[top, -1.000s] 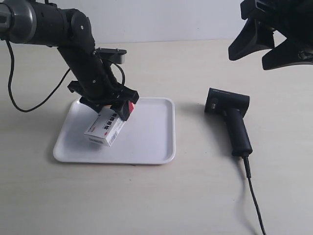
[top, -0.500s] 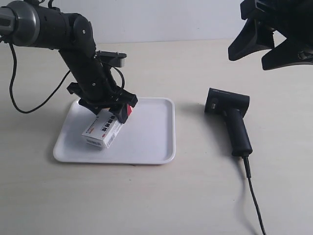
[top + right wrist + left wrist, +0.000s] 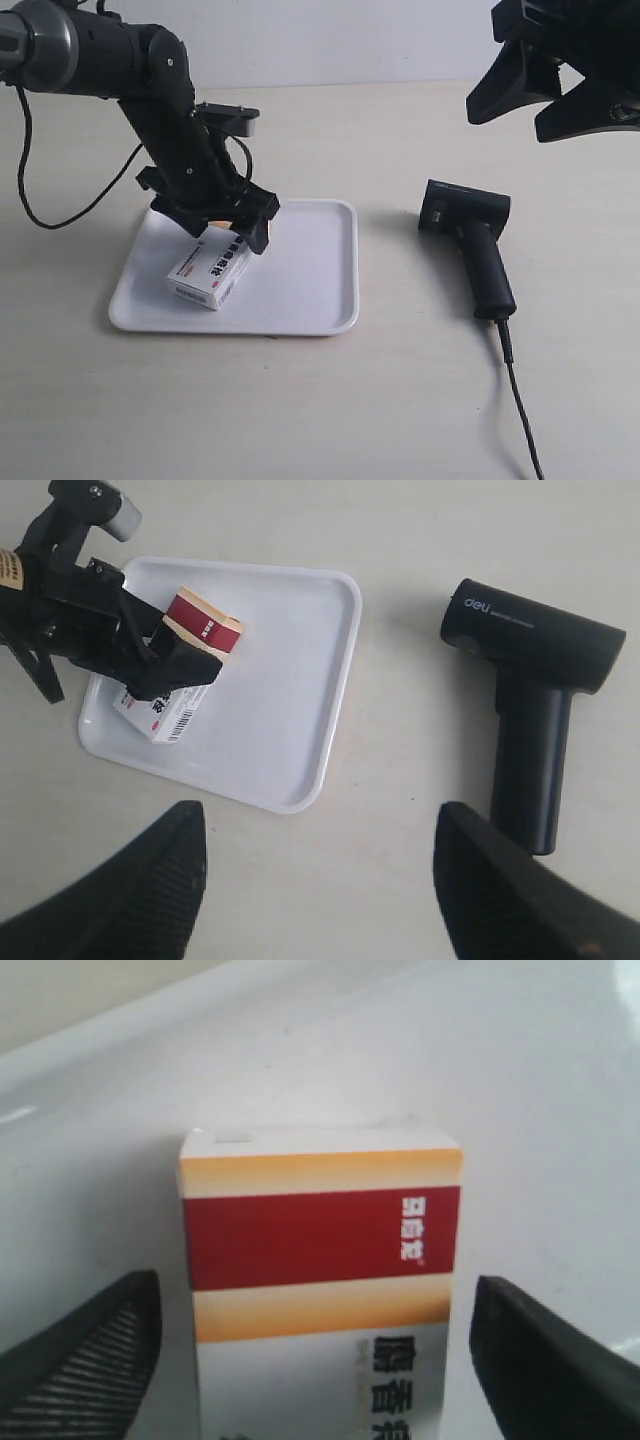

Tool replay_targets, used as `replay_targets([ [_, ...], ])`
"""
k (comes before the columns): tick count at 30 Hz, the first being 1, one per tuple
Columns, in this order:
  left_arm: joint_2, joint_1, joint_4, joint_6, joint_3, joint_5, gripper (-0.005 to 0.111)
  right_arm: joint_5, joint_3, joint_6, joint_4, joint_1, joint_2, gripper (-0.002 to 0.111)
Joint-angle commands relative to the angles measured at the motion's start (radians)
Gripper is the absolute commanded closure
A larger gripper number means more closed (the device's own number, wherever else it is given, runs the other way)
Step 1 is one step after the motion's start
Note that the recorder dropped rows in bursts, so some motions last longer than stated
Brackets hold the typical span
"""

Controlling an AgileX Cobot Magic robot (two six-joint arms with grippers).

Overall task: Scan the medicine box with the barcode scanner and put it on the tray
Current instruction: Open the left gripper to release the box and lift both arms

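since the earlier frame the box [image 3: 212,266] had come down flat onto the tray [image 3: 310,290]. left claw [image 3: 315,1360] stood wide astride it, pads apart from its sides; right claw [image 3: 320,880] wide, empty. placing step looked done; next, lift straight off.

Medicine box [image 3: 212,271] on tray [image 3: 300,290]

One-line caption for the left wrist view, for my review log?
Open left gripper straddling the medicine box, which lies on the white tray.
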Motion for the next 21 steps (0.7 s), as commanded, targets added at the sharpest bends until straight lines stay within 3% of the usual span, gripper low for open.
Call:
replay_targets([
  [1, -0.090, 0.003, 0.029, 0.008, -0.037, 0.022, 0.026, -0.005, -0.002, -0.010, 0.005, -0.004, -0.006, 0.046],
  [4, -0.162, 0.019, 0.031, 0.005, -0.051, 0.044, 0.036, -0.005, -0.002, -0.010, 0.005, -0.004, -0.006, 0.046],
  [6, -0.198, 0.026, 0.031, 0.005, -0.053, 0.054, 0.051, -0.007, -0.002, -0.016, 0.005, -0.004, -0.006, 0.046],
  [11, -0.284, 0.027, 0.031, 0.025, -0.053, 0.063, 0.101, -0.015, -0.002, -0.016, -0.007, -0.004, -0.006, 0.048],
  [12, -0.297, 0.027, 0.031, 0.030, -0.053, 0.063, 0.107, -0.015, -0.002, -0.016, -0.009, -0.004, -0.006, 0.050],
  [15, -0.336, 0.027, 0.029, 0.032, -0.053, 0.067, 0.105, -0.019, -0.002, -0.038, -0.009, -0.004, -0.006, 0.061],
  [21, -0.417, 0.027, -0.002, 0.032, -0.053, 0.081, 0.105, -0.029, 0.000, -0.077, -0.009, -0.004, -0.006, 0.098],
])
